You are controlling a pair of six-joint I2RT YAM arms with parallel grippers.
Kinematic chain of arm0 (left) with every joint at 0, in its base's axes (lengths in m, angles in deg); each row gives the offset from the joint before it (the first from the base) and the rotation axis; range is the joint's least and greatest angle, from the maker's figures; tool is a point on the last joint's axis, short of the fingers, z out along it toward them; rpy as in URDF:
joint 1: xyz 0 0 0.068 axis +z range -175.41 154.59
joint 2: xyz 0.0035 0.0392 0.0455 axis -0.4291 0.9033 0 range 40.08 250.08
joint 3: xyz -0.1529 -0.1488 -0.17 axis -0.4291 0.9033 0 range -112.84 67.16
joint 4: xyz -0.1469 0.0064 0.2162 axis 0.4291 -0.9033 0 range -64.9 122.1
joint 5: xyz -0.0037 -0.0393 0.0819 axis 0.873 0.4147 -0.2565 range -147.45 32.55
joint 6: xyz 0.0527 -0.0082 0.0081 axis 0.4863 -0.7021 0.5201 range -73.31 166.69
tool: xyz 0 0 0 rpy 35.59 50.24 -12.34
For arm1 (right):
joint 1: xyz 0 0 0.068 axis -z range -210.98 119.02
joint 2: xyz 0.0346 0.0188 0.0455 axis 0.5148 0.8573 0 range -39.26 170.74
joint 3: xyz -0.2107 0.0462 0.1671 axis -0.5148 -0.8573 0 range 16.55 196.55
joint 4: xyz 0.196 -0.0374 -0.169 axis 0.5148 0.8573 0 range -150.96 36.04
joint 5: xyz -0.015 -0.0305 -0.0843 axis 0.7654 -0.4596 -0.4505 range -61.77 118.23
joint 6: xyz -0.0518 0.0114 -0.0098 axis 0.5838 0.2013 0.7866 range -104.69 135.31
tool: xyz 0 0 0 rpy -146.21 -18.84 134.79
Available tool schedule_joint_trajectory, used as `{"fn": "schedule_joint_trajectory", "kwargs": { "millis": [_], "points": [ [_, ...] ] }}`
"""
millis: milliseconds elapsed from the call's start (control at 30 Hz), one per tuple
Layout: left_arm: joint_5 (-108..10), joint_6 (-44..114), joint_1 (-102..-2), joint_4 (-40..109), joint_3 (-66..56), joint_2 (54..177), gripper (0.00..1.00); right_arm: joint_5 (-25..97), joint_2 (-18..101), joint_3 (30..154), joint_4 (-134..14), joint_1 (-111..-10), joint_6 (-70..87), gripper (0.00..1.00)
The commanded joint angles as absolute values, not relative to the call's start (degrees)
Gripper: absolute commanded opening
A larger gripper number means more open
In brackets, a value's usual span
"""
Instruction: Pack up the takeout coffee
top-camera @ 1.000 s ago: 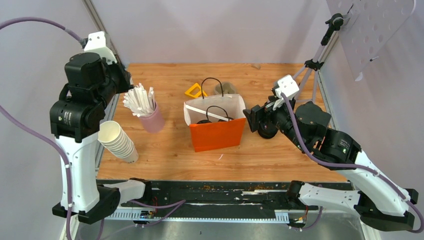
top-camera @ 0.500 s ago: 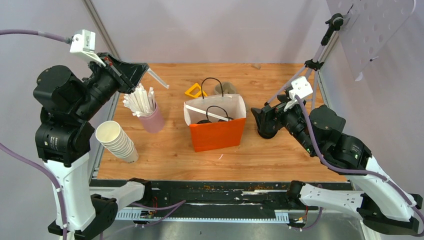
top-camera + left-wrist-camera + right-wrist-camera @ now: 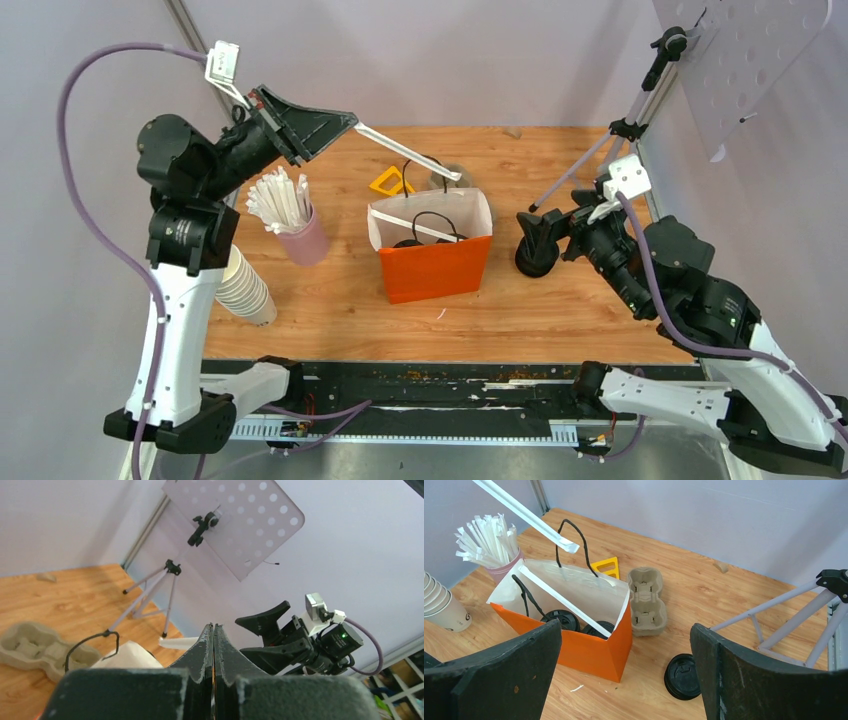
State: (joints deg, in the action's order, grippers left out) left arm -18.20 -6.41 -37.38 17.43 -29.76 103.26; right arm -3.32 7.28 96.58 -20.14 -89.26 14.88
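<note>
The orange paper bag (image 3: 432, 268) stands mid-table. Two black-lidded cups (image 3: 560, 619) (image 3: 599, 628) sit inside it, only their lids showing; in the top view parts of both lids show. A wrapped straw (image 3: 412, 226) lies across the bag's mouth. My left gripper (image 3: 350, 122) is shut on another wrapped straw (image 3: 410, 152) and holds it in the air above and behind the bag; the straw also shows in the right wrist view (image 3: 524, 512). My right gripper (image 3: 550, 225) is open and empty, right of the bag, above a stack of black lids (image 3: 682, 676).
The pulp cup carrier (image 3: 647, 601) and a yellow triangle piece (image 3: 608, 566) lie behind the bag. A pink cup of wrapped straws (image 3: 300, 235) and a stack of lidless cream cups (image 3: 242, 285) stand at the left. A tripod (image 3: 620, 130) stands at the back right.
My left arm has swung up and to the right, carrying a straw from the pink cup towards the bag. My right gripper has moved only a little to the right, still above the lid stack.
</note>
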Motion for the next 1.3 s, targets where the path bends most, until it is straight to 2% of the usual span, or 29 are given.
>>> {"fn": "schedule_joint_trajectory", "kwargs": {
  "millis": [0,233,600,767,900,933,1100,1267],
  "points": [
    [-14.6,-11.1,-37.2,25.4,-24.7,101.9,0.00,-4.8,6.0,98.7,-19.3,-89.1,13.3,1.00],
    [-16.9,-10.3,-39.3,28.6,-13.1,101.0,0.00,-4.8,6.1,98.3,-19.3,-89.1,13.0,1.00],
    [-22.3,-9.2,-51.2,33.7,-4.7,106.0,0.00,-5.7,6.2,98.8,-18.2,-89.1,13.4,1.00],
    [-24.7,-0.7,-51.4,23.8,-3.1,107.4,0.00,-6.3,5.9,97.8,-19.0,-89.1,13.7,1.00],
    [-26.1,9.9,-51.4,9.5,-6.4,109.6,0.11,-6.5,6.7,97.9,-19.0,-89.1,13.5,1.00],
    [-27.1,12.1,-51.4,6.2,-7.9,110.2,0.16,-6.5,7.0,97.9,-18.9,-89.1,13.4,1.00],
    [-36.0,21.3,-51.4,-10.3,-17.5,113.6,0.32,-6.0,7.9,98.6,-16.9,-89.0,11.4,1.00],
    [-39.7,27.7,-51.4,-21.8,-27.3,115.8,0.41,-5.3,8.3,98.1,-14.8,-89.1,9.5,1.00]
  ]
}}
